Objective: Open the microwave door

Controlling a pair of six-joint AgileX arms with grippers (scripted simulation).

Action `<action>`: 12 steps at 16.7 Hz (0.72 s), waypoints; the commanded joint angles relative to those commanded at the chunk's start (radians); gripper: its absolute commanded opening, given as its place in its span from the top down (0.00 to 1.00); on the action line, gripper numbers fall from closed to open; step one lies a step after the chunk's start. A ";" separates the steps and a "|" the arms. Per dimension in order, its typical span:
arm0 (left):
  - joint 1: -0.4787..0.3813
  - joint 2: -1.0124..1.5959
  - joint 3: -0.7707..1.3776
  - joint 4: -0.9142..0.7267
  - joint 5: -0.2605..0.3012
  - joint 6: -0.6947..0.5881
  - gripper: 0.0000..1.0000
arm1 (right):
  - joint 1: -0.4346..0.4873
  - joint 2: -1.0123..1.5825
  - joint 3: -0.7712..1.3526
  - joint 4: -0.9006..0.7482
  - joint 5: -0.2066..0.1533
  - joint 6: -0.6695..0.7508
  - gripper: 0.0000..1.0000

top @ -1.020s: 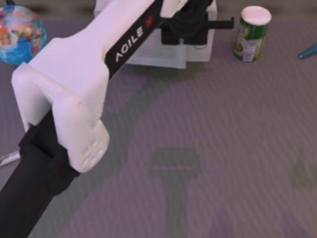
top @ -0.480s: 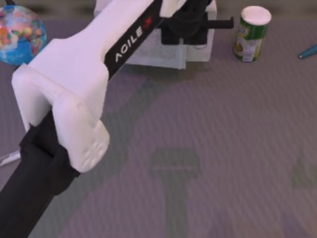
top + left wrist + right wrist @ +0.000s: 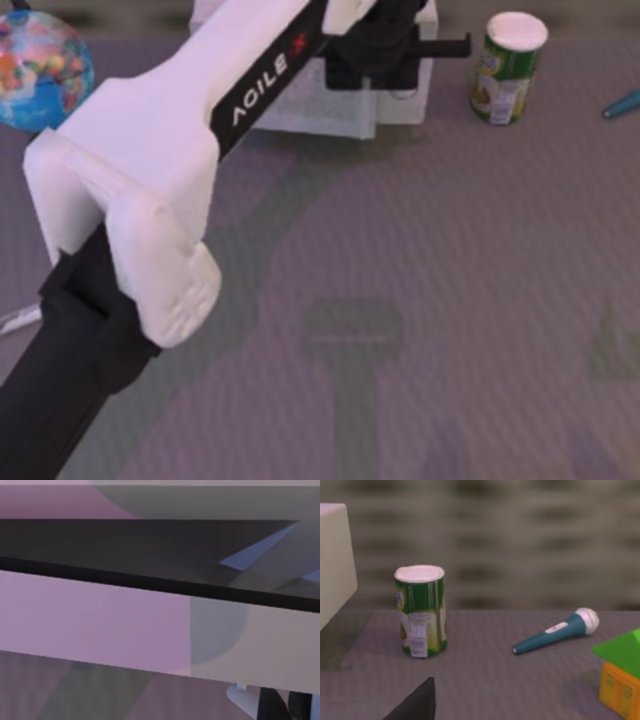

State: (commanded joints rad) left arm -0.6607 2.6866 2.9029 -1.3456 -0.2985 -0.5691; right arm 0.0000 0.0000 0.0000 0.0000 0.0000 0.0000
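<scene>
The white microwave (image 3: 300,110) stands at the table's back edge, near the middle, largely covered by my left arm. My left gripper (image 3: 385,50) is pressed up against its front on the right-hand part. The left wrist view is filled at very close range by a flat pale panel with a dark window band, which I take for the microwave door (image 3: 100,615). A small white rounded part (image 3: 242,697) shows beside the gripper's black tips. How far the door stands open is hidden. My right arm is parked outside the top view; only a dark tip of its gripper (image 3: 417,702) shows.
A green can with a white lid (image 3: 508,68) stands right of the microwave. A globe (image 3: 40,65) sits at the back left. A teal toy microphone (image 3: 555,630) and a small orange house with a green roof (image 3: 622,677) lie farther right.
</scene>
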 joint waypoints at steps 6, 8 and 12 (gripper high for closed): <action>0.000 0.000 0.000 0.000 0.000 0.000 1.00 | 0.000 0.000 0.000 0.000 0.000 0.000 0.00; 0.000 0.000 0.000 0.000 0.000 0.000 1.00 | 0.000 0.000 0.000 0.000 0.000 0.000 0.00; -0.008 -0.002 -0.017 0.013 0.004 0.001 1.00 | 0.000 0.000 0.000 0.000 0.000 0.000 0.00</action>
State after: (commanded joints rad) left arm -0.6691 2.6846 2.8859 -1.3327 -0.2946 -0.5681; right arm 0.0000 0.0000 0.0000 0.0000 0.0000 0.0000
